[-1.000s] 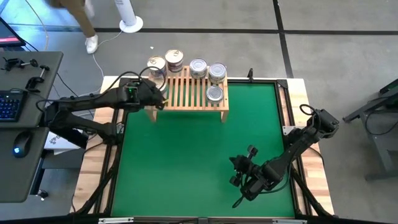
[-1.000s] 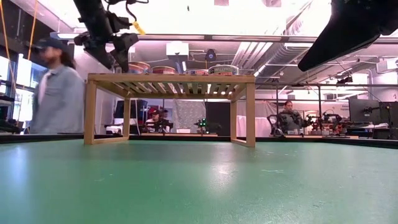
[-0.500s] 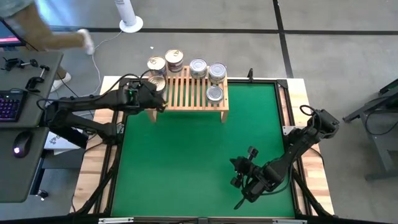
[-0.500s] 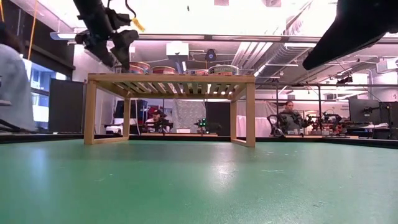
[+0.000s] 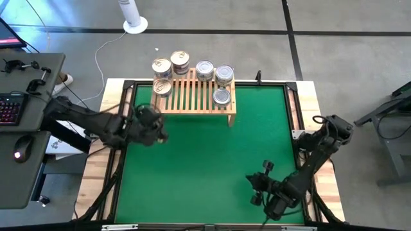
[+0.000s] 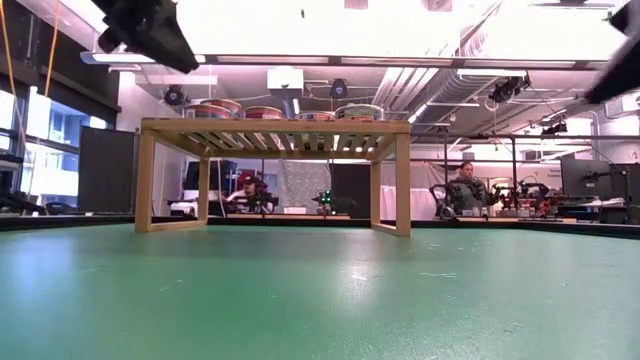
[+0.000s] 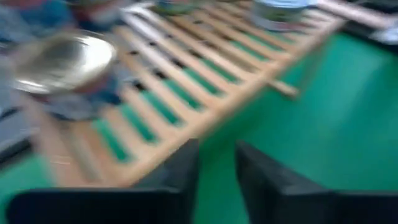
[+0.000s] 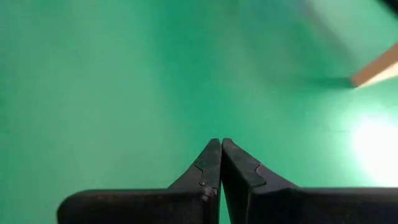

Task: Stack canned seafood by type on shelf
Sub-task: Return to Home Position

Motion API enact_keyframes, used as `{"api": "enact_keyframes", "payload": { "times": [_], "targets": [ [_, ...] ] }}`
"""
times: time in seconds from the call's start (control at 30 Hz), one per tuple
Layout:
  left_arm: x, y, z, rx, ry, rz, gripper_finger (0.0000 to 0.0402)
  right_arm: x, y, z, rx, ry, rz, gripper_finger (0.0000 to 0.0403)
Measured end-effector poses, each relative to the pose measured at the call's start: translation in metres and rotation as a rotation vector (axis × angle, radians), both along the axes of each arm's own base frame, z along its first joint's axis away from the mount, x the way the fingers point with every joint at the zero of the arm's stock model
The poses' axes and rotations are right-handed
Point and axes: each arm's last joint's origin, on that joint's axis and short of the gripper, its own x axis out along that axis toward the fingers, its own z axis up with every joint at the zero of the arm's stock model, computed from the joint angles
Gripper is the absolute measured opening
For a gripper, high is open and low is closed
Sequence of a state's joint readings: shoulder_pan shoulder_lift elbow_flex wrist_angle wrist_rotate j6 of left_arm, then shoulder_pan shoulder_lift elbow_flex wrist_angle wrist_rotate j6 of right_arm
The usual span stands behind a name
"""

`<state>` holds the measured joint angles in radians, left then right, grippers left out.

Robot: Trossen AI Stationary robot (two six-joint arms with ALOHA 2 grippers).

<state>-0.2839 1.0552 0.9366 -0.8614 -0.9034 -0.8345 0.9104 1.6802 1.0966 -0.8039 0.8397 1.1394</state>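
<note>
Left wrist view, left gripper [image 7: 217,149] with jaws slightly apart — empty, near the shelf [image 7: 199,121] bearing tins [image 7: 62,59], right gripper [image 8: 221,146] pinched together — touching nothing, above green mat [image 8: 93,74]

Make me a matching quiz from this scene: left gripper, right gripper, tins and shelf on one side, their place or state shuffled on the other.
1. left gripper
2. right gripper
3. tins
4. shelf

A. shut, over the green mat
B. standing at the mat's far edge
C. open, empty, near the shelf
D. on the wooden slats

Pairs: 1-C, 2-A, 3-D, 4-B
</note>
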Motion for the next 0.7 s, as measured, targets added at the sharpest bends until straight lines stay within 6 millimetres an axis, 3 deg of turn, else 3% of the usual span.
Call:
{"api": "enact_keyframes", "payload": {
  "times": [0.07,0.13,0.3,0.47,0.57,0.7],
  "targets": [
    [0.001,-0.016,-0.009,-0.020,-0.053,-0.073,0.0043,-0.008,0.008,0.000,0.015,0.023,0.052,0.0000],
    [0.005,-0.031,-0.019,-0.044,-0.125,-0.145,0.0012,-0.019,0.016,0.000,0.013,0.031,0.103,0.0000],
    [0.017,-0.059,-0.038,-0.107,-0.326,-0.307,0.0014,-0.049,0.020,0.001,0.096,-0.041,0.194,0.0000],
    [0.029,-0.066,-0.039,-0.112,-0.488,-0.461,0.0003,-0.064,-0.010,-0.012,0.339,-0.196,0.272,0.0000],
    [0.033,-0.061,-0.031,-0.076,-0.540,-0.500,0.0001,-0.056,-0.034,-0.017,0.435,-0.343,0.329,0.0000],
    [0.030,-0.045,-0.017,-0.026,-0.573,-0.513,0.0001,-0.042,-0.072,-0.015,0.381,-0.497,0.370,0.0000]
  ]
}}
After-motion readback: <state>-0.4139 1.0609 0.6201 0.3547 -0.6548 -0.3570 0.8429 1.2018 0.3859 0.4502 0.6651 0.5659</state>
